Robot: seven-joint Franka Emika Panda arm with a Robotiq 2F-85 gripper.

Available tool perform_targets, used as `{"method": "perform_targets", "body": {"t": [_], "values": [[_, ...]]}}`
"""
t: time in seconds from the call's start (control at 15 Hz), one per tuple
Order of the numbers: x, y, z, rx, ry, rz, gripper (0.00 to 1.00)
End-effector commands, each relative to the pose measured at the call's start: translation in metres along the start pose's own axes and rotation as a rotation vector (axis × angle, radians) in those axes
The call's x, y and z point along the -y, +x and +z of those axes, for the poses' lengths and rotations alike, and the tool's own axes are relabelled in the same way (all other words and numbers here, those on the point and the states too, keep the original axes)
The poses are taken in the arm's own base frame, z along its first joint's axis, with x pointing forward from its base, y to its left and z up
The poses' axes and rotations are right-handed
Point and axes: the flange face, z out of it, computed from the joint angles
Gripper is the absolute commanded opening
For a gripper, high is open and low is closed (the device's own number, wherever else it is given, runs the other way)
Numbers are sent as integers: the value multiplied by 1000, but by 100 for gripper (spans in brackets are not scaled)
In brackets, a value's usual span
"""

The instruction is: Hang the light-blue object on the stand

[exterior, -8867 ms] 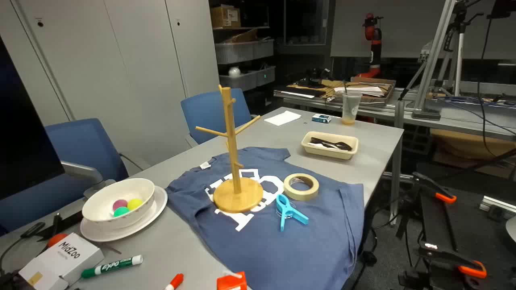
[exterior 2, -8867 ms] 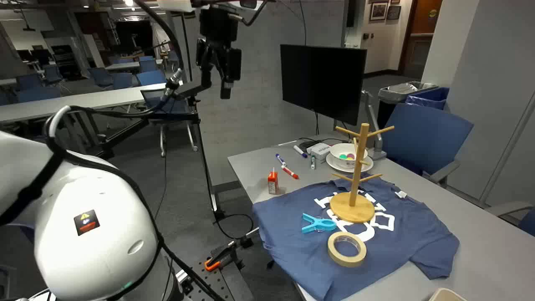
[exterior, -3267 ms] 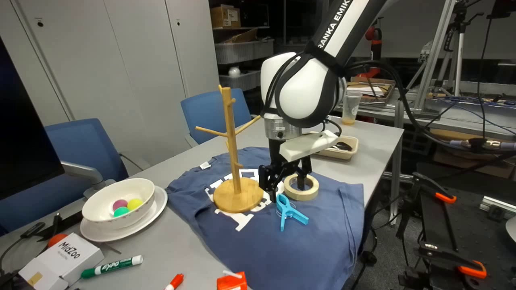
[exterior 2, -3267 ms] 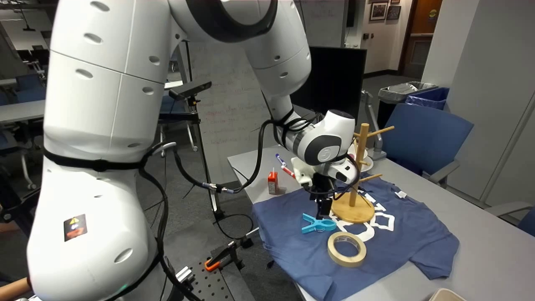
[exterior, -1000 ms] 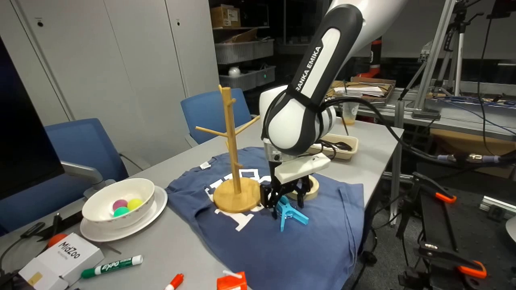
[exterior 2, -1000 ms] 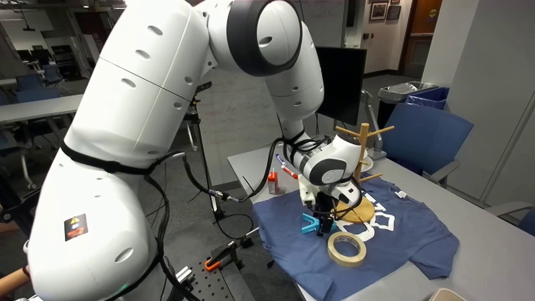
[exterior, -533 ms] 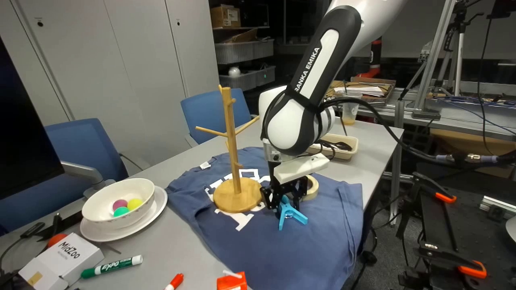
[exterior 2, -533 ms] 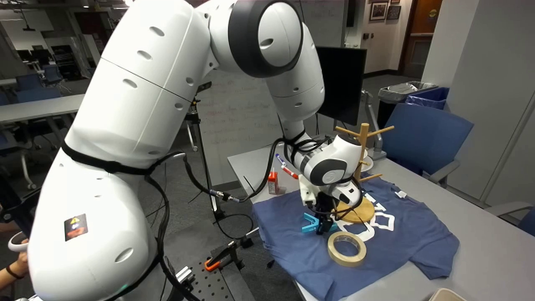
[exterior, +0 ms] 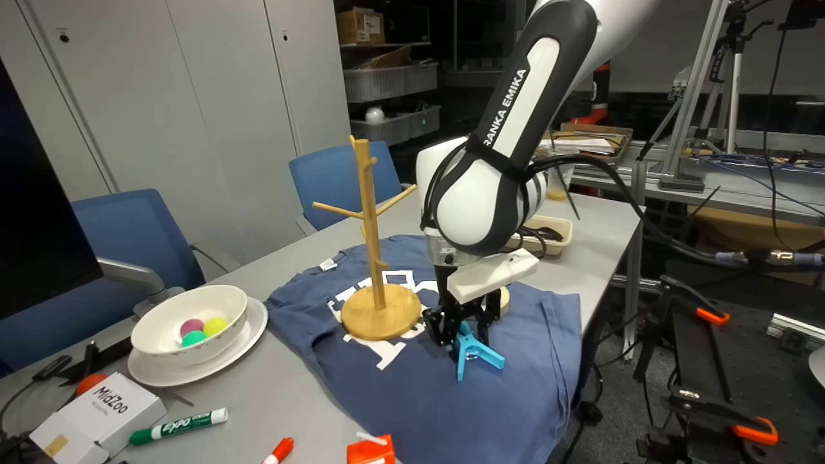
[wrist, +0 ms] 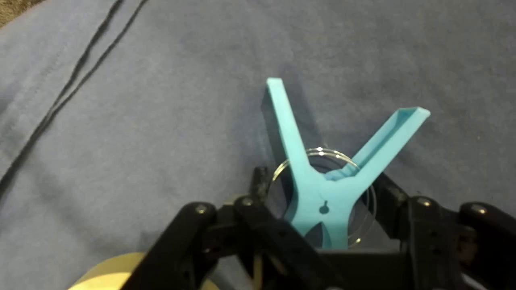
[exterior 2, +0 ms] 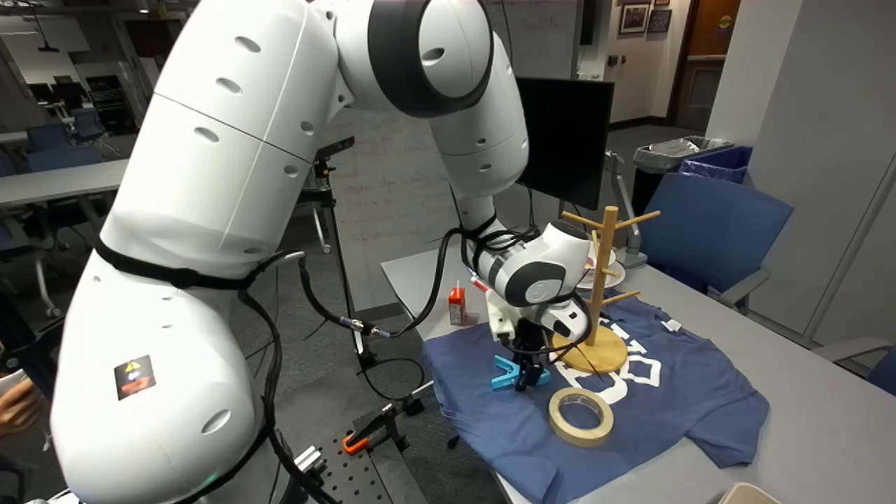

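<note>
1. Jaws: my black two-finger gripper (wrist: pixel 323 187) points down, its fingers closed in from both sides and gripping the light-blue plastic spring clamp (wrist: pixel 318 191).
2. Clamp: in the wrist view the two splayed handles reach out ahead of me; the silver wire spring (wrist: pixel 333 153) sits between my fingers. Nose end partly hidden by my linkage. Contact with the cloth below: cannot tell.
3. Near the clamp, a cream masking-tape roll (exterior 2: pixel 586 437) lies flat.
4. The light wooden mug-tree stand (exterior: pixel 373 245) is upright on its round base, near the clamp but apart from it.
5. Under roll and stand: a navy cotton T-shirt (exterior: pixel 509 399) with white lettering, spread over the grey table (exterior: pixel 271 393).
6. Farther out: a white round bowl (exterior: pixel 164 316) on a white plate (exterior: pixel 259 322), holding pink, yellow and green balls (exterior: pixel 193 338); a small red carton (exterior 2: pixel 456 306) stands beside the shirt.
</note>
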Motion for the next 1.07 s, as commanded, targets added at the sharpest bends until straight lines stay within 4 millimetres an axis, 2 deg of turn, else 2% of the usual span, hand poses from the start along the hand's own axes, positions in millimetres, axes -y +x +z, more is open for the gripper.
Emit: {"method": "perform_targets", "body": {"t": [0.0, 0.27, 0.47, 1.0], "values": [[1, -32, -17, 14, -25, -25, 37], [9, -61, -28, -21, -53, -67, 37], [19, -75, -38, -93, -80, -102, 37], [46, -90, -77, -328, -101, -147, 37]]}}
